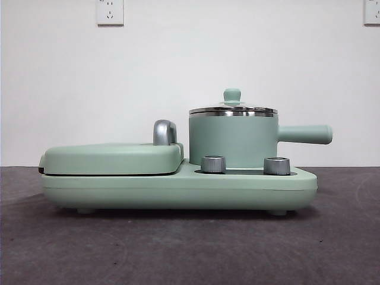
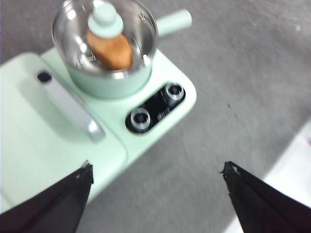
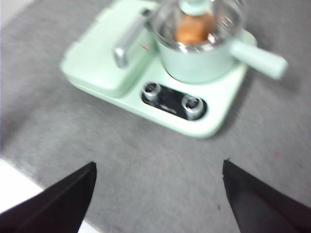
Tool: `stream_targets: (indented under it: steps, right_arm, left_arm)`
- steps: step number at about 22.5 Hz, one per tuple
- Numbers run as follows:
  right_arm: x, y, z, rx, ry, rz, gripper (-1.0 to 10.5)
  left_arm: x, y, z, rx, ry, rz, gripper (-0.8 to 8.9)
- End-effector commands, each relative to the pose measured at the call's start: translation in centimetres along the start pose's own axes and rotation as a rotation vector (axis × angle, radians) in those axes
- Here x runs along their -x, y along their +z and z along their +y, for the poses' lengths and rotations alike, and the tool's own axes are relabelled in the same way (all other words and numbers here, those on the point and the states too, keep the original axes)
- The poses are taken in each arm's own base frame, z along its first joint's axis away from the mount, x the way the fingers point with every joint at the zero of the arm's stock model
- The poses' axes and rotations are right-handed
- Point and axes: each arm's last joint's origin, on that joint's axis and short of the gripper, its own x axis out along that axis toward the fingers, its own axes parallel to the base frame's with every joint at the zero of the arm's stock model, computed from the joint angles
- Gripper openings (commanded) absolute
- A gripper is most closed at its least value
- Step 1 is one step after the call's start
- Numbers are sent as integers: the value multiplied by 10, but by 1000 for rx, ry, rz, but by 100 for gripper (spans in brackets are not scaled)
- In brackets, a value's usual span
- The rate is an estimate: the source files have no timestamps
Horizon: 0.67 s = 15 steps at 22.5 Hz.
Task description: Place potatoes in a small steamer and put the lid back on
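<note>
Above the surface (image 3: 146, 160), the left tool (image 2: 158, 177) and right tool (image 3: 159, 174) hang spread wide, holding nothing. The lid (image 1: 233, 109) sits on the small steamer (image 1: 234, 141), potato (image 2: 111, 50) inside.

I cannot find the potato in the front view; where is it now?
The potato lies inside the small steamer, under the glass lid, as both wrist views show through the glass. The steamer stands on the appliance base behind the two knobs.

White wall (image 1: 190, 71) with two sockets (image 1: 110, 12) behind grey tabletop (image 1: 178, 249).
</note>
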Motion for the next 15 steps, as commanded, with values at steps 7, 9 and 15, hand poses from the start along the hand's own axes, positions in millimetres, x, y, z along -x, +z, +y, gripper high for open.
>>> stream_targets:
  steps: [7,9,15]
  right_arm:
    - [0,4,2,70,50,-18,414]
    - [0,4,2,72,50,-18,414]
    - [0,6,3,79,53,-44,414]
  left_arm:
    - [39,-78,-3,3,-11,-71,436]
    - [45,-91,-3,16,-14,-114,436]
    - [46,-125,-2,110,-36,-248,436]
